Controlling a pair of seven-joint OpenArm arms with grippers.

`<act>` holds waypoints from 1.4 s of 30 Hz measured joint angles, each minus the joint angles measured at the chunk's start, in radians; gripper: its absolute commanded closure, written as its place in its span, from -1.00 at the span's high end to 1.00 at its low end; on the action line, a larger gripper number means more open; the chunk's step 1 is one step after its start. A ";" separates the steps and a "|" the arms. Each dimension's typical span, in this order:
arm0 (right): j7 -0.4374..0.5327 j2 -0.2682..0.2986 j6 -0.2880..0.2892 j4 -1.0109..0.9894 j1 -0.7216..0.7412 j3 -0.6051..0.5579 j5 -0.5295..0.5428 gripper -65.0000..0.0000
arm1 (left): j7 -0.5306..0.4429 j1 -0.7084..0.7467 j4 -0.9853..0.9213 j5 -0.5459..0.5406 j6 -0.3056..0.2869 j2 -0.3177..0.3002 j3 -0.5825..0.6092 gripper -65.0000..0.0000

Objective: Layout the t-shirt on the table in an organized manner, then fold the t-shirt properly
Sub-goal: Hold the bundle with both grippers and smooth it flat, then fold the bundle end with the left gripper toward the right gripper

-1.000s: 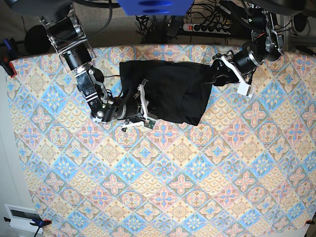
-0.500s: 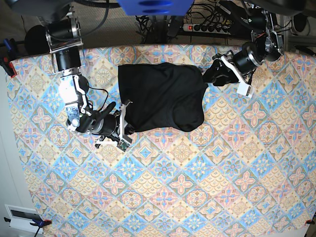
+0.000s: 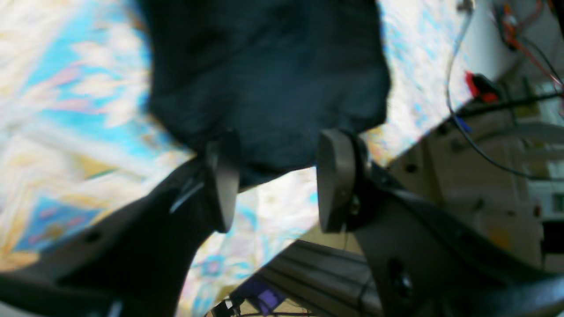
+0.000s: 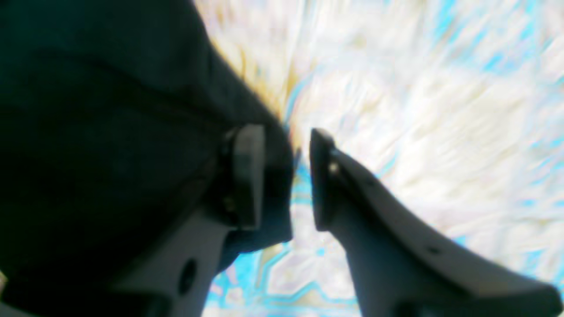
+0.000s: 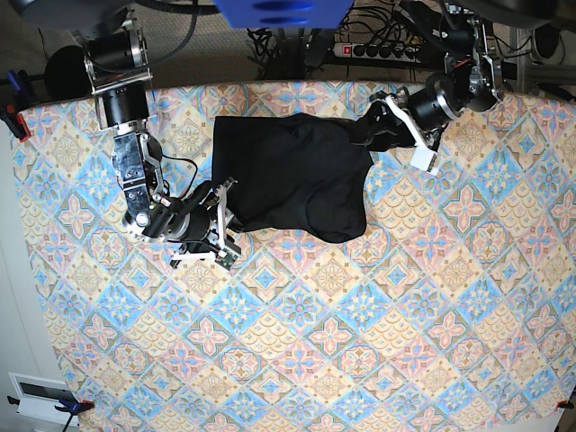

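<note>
The black t-shirt (image 5: 292, 175) lies as a folded, roughly square bundle at the back middle of the patterned table (image 5: 360, 342). My right gripper (image 5: 223, 225) is at its lower left corner. In the right wrist view that gripper (image 4: 282, 176) stands open, with the t-shirt (image 4: 110, 132) against its left finger and the table (image 4: 418, 110) under the other. My left gripper (image 5: 364, 130) is at the shirt's upper right corner. It (image 3: 275, 185) is open too, with the t-shirt's (image 3: 264, 88) edge lying loose between the fingertips.
A power strip (image 5: 378, 49) and cables lie beyond the table's back edge, close behind the left arm. A red clamp (image 5: 13, 121) grips the table's left edge. A white box (image 5: 40, 396) sits off the front left corner.
My right gripper pulled the shirt's lower left edge outward to the left, then opened. The left gripper shifted left onto the shirt's upper right corner. The shirt lies flatter.
</note>
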 measured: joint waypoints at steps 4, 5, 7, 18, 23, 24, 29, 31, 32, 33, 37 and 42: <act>0.002 -0.001 0.000 0.014 0.011 0.001 0.003 -0.39 | -0.003 0.000 0.002 0.007 0.000 -0.005 0.046 -0.22; 0.003 -0.001 0.000 0.001 0.010 0.001 0.004 -0.39 | -0.003 -0.003 0.001 0.007 0.000 -0.005 0.061 -0.29; 0.002 -0.001 0.000 -0.033 0.009 0.000 0.000 -0.39 | -0.008 -0.004 0.001 0.020 0.000 -0.002 0.087 -0.48; 0.108 -0.005 -0.004 -0.312 0.144 -0.071 -0.005 -0.82 | -0.006 -0.072 -0.091 0.401 0.003 0.126 0.211 -0.96; 0.129 -0.007 0.002 -0.380 0.166 -0.151 -0.010 -0.83 | -0.016 -0.129 -0.190 0.482 -0.005 0.164 0.211 -0.96; 0.135 -0.008 -0.004 -0.378 0.170 -0.159 -0.008 -0.83 | -0.026 -0.133 -0.198 0.484 -0.013 0.164 0.211 -0.96; 0.137 0.011 0.000 -0.338 0.152 -0.227 -0.003 -0.83 | -0.101 -0.130 -0.200 0.528 -0.020 0.142 0.217 -0.96; 0.132 0.054 0.005 -0.301 0.137 -0.244 0.010 -0.83 | -0.112 -0.139 -0.200 0.536 -0.021 0.126 0.216 -0.96; 0.127 0.072 0.005 -0.279 0.122 -0.243 0.009 -0.83 | -0.111 -0.146 -0.200 0.537 -0.023 0.118 0.213 -0.96; 0.120 0.084 -0.010 -0.256 0.104 -0.243 -0.008 -0.83 | -0.113 -0.156 -0.200 0.556 -0.018 0.113 0.208 -0.96; 0.114 0.106 -0.012 -0.182 0.042 -0.241 -0.003 -0.83 | -0.108 -0.222 -0.251 0.549 -0.027 0.083 0.212 -0.96; 0.104 0.143 -0.009 -0.102 -0.019 -0.242 0.005 -0.84 | -0.113 -0.319 -0.338 0.537 -0.031 0.058 0.213 -0.96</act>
